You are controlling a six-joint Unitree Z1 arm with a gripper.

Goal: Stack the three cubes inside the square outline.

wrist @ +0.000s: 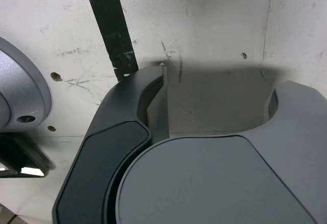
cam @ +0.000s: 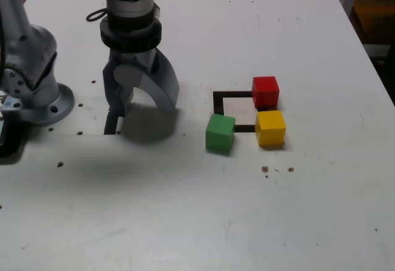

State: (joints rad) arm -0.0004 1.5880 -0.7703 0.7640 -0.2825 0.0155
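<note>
On the pale tabletop (cam: 154, 209), the pincer (cam: 147, 105) gapes empty over bare surface, presumably parked before a first grasp, with the green (cam: 220, 132), yellow (cam: 270, 128) and red (cam: 265, 92) cubes off toward the exterior view's right, around the square outline (cam: 218, 102).

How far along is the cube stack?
Done: nothing; red, yellow and green cubes sit apart around the square outline. In hand: nothing, pincer open and empty. Left: the whole stack, inside the outline.

Red, yellow, green cubes (cam: 265, 92) (cam: 270, 128) (cam: 220, 132) sit around the square outline (cam: 247, 128).
</note>
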